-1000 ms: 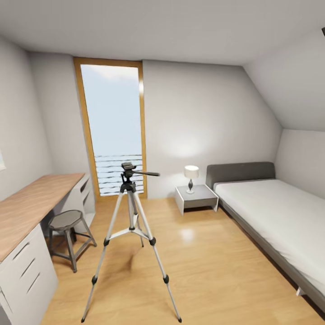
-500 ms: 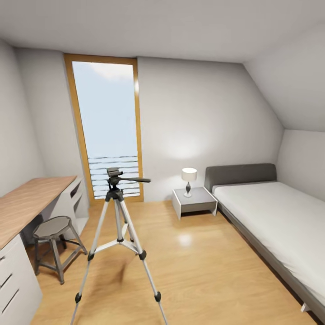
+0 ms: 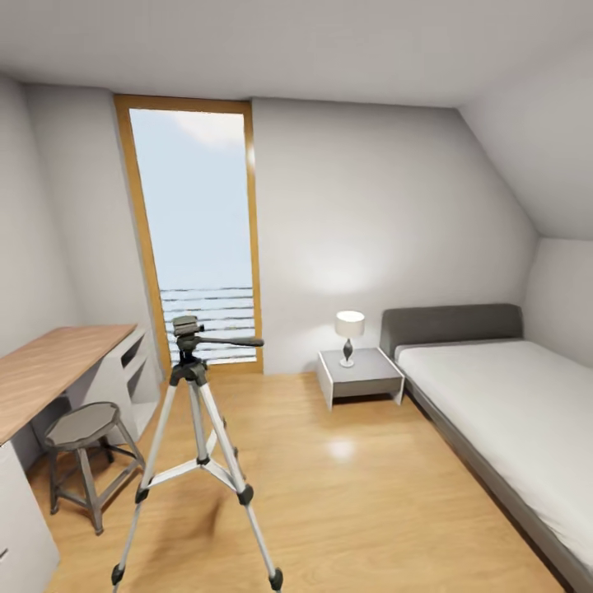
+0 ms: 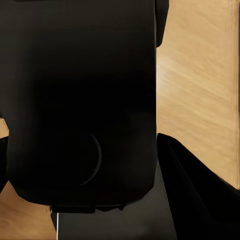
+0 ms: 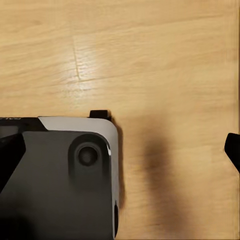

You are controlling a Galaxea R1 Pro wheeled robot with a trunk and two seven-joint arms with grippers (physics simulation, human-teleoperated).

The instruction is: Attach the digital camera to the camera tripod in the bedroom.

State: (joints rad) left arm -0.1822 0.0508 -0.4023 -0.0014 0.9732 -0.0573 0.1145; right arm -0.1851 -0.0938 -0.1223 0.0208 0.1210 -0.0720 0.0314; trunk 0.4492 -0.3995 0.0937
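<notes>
The camera tripod (image 3: 194, 449) stands on the light wood floor (image 3: 371, 502) of the bedroom, its three silver legs splayed and its dark head at the top with the pan handle pointing toward the bed side of the room. It is on the left of the head view, in front of the tall wood-framed window (image 3: 196, 231) and just beside a short grey stool (image 3: 82, 441), which is tucked against the wood-topped surface (image 3: 45, 375) along the left wall. Well apart from the tripod, against the far wall, a small white nightstand (image 3: 361, 375) carries a lit lamp (image 3: 350, 331), and the grey bed (image 3: 502, 403) runs along the right wall beside it. In the left wrist view a large black body (image 4: 80, 100) sits right against the lens with a dark wedge (image 4: 200, 200) beside it over the floor planks; I cannot tell what it is, nor whether the left tool is spread or pressed together. In the right wrist view the right tool (image 5: 120, 155) is spread, its dark fingertips (image 5: 233, 149) at opposite edges with nothing between them, above the floor and a grey-and-white corner of the robot's base (image 5: 75, 185).
</notes>
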